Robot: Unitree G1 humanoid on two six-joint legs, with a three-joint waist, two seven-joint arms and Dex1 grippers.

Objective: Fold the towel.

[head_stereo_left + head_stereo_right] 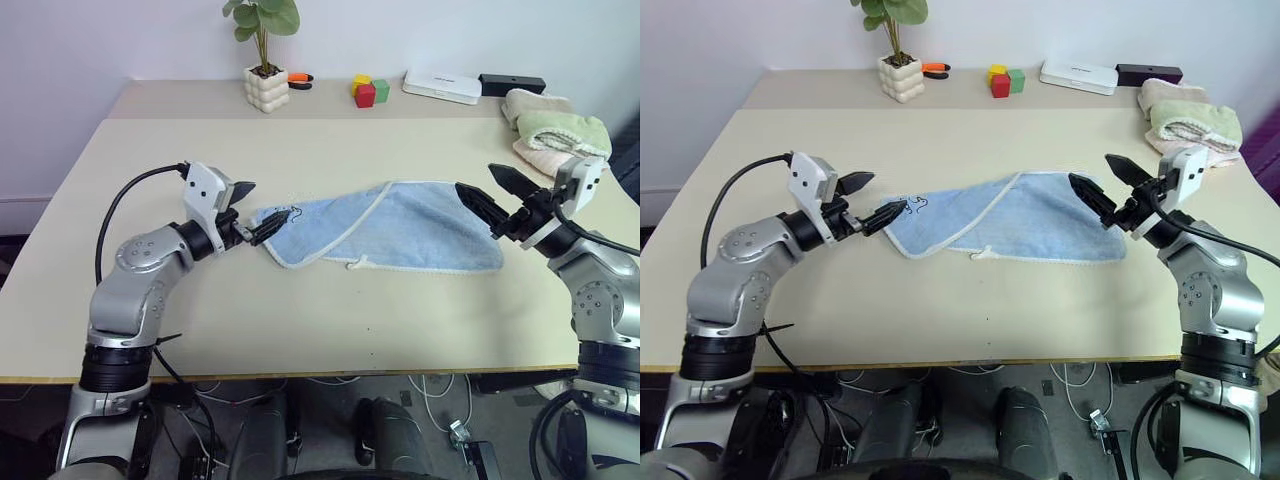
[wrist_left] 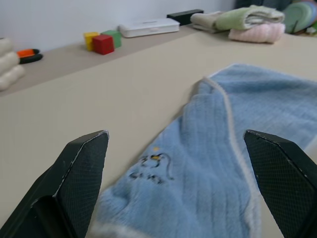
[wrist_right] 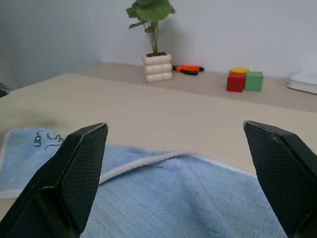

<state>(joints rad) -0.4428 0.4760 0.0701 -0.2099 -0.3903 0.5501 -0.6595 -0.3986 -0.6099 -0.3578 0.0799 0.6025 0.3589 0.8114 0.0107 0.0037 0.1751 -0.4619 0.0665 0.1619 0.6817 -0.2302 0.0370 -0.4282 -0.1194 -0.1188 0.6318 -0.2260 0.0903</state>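
The light blue towel lies on the beige table, loosely doubled, with a pale stitched edge running diagonally across it and a small loop tag at its near edge. A small printed figure marks its left corner. My left gripper is open at that left corner, both fingers well above the table, nothing held. Over the towel's right end my right gripper hovers open and empty. In the wrist views the towel spreads between the left gripper fingers and below the right gripper.
At the back stand a potted plant, an orange-handled tool, coloured blocks, a white box and a black box. Folded green and cream towels are stacked at the far right.
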